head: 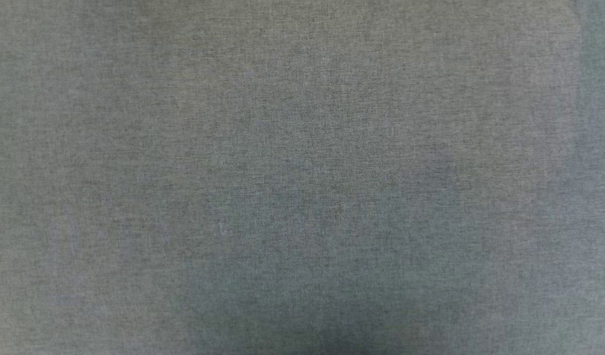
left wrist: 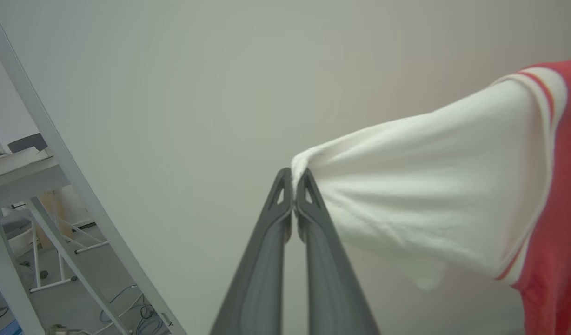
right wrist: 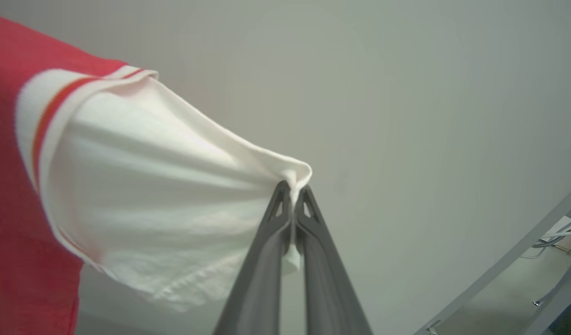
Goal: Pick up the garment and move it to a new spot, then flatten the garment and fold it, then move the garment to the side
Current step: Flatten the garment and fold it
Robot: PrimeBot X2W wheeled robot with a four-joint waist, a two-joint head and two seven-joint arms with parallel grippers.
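Shirt (left wrist: 560,232) held up by both sleeves and stretched between the two arms, apparently clear of any table. The pick-up looks done. Setting it down at a new spot, flattening, folding and moving it aside all seem left to do.

In the left wrist view, two long dark fingers (left wrist: 322,242) rise from the bottom edge. The left jaws are pressed shut on a pinch of white sleeve (left wrist: 429,186) hem. The sleeve pulls taut to the right, ending in striped trim and the red body. Beyond is a plain pale wall (left wrist: 197,93), with a slanted metal frame (left wrist: 57,153) and cables (left wrist: 132,302) on the floor to the left.

The right wrist view mirrors this. The fingers (right wrist: 262,260) show the right jaws closed on the other white sleeve (right wrist: 150,186), which stretches left to the red body. A frame (right wrist: 499,265) stands far right.

Both arms seem raised, fingers aimed at the wall.

The head view looks down on a grey woven surface (head: 302,177).
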